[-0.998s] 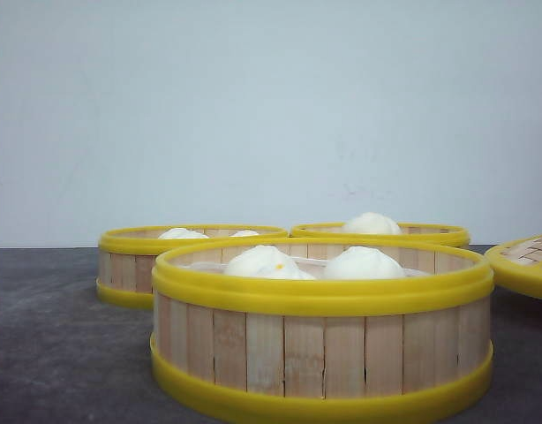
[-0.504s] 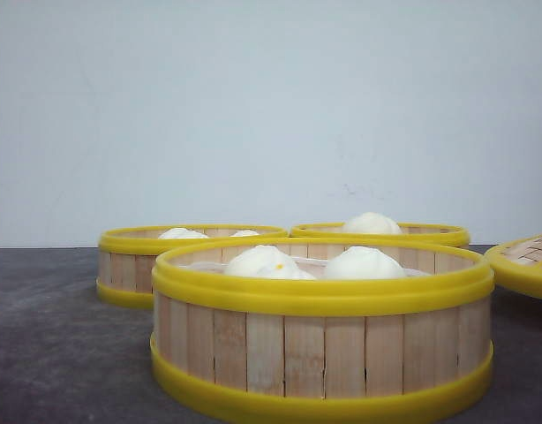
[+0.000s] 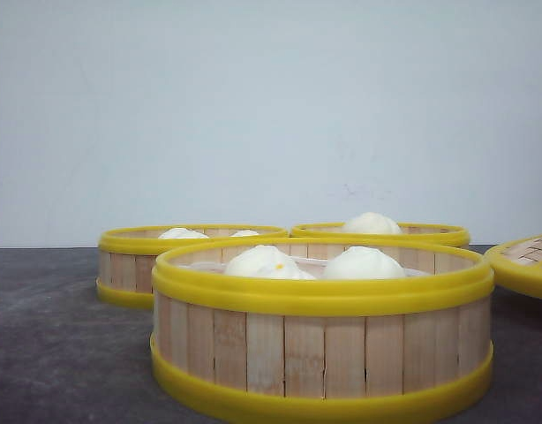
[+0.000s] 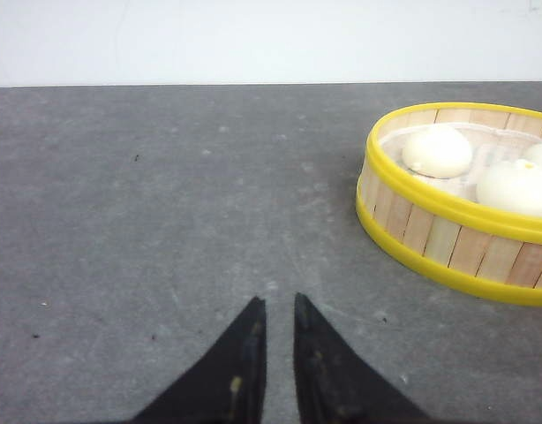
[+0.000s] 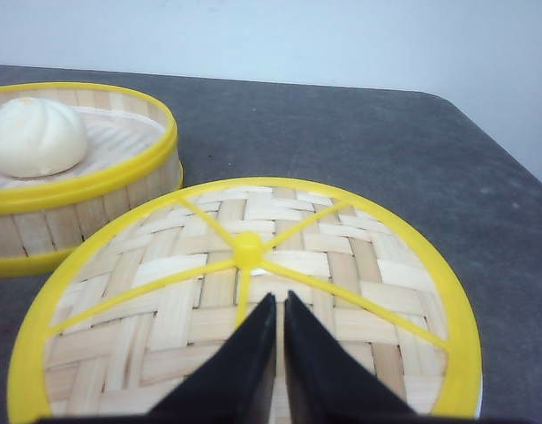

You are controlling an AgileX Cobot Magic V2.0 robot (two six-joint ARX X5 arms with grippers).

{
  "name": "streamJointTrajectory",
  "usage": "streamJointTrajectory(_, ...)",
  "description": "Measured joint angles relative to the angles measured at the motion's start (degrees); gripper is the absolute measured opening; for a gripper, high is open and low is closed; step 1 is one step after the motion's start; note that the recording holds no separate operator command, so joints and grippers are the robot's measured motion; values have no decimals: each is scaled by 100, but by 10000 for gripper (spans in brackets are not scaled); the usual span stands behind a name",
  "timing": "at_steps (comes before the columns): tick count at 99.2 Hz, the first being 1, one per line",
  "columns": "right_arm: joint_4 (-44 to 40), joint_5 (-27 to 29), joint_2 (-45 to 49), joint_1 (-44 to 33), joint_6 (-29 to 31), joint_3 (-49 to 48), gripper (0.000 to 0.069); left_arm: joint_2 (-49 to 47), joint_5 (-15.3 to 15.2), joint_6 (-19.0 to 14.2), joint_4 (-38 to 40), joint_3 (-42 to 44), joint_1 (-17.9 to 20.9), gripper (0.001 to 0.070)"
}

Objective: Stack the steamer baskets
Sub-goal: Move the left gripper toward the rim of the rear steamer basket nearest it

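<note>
Three steamer baskets stand on the dark table, each with white buns inside. The nearest steamer basket (image 3: pixel 322 340) fills the front middle, a second (image 3: pixel 128 265) sits behind it on the left, and a third (image 3: pixel 434 235) behind on the right. Neither gripper shows in the front view. My left gripper (image 4: pixel 278 300) hovers over bare table with its fingers nearly together and nothing between them; one steamer basket (image 4: pixel 447 234) lies off to its side. My right gripper (image 5: pixel 280 296) is shut and empty above the woven lid (image 5: pixel 244 265), beside a steamer basket (image 5: pixel 86 190).
The flat yellow-rimmed lid (image 3: pixel 527 263) lies at the right of the table, next to the baskets. The table's far right corner and edge (image 5: pixel 483 132) are close behind the lid. A pale wall stands behind the table.
</note>
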Motion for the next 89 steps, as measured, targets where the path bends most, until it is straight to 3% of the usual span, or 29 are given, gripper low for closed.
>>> streamJointTrajectory(17, 17, -7, 0, 0, 138, 0, 11, 0, 13, -92, 0, 0, 0, 30)
streamJointTrajectory(26, 17, -55, 0, 0, 533, 0, 11, 0, 22, -472, 0, 0, 0, 30)
streamJointTrajectory(40, 39, -247, 0, 0, 1635, -2, 11, 0, 22, -1093, 0, 0, 0, 30)
streamJointTrajectory(60, 922, -260, 0, 0, 2962, -11, 10, 2, 9, -1965, 181, 2, 0, 24)
streamJointTrajectory(71, 789, -160, 90, 0, 3615, 234, 9, 138, 2, -2389, 120, 120, 0, 24)
streamJointTrajectory(89, 361, 20, 960, 0, 3823, 1526, 8, 977, -7, -2538, 146, 1318, 9, 24)
